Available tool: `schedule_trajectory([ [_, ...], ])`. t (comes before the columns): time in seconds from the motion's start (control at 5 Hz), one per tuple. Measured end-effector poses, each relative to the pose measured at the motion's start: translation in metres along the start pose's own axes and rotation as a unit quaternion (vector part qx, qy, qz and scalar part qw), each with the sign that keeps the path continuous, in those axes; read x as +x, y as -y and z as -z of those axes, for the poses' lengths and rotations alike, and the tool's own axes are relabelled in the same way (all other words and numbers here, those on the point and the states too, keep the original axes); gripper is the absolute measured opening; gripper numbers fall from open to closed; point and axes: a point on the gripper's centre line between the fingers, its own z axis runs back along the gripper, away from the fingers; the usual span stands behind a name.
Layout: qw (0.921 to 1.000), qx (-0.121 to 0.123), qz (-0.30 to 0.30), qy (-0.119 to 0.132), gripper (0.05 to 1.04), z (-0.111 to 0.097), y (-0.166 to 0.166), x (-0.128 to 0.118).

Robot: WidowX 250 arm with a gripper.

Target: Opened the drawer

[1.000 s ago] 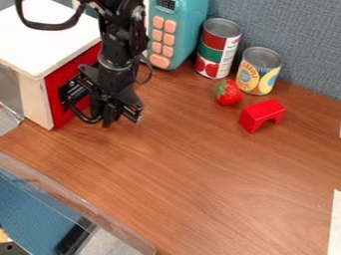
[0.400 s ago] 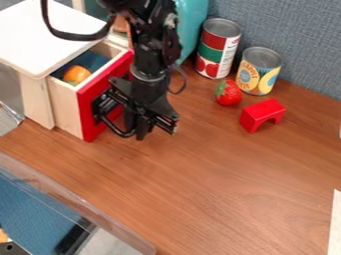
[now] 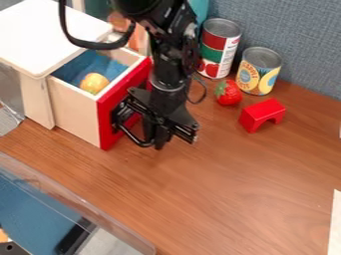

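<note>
Late in opening drawer (image 3: 75,110) (looks far enough) | gripper (image 3: 172,135) at red front (image 3: 107,119), can't tell spread or hold | next: disengage gently

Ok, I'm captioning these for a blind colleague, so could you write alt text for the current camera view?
A wooden drawer with a red front stands open from a white-topped cabinet, a yellowish round item inside, with a black gripper at its front. To the right are two cans, a strawberry and a red arch block.
</note>
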Motion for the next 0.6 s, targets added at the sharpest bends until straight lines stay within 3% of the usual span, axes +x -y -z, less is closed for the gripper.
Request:
schedule_trajectory([
  [0.6,1.0000,-0.007,0.006,0.001,0.155,-0.0007,0.0169,-0.0004],
])
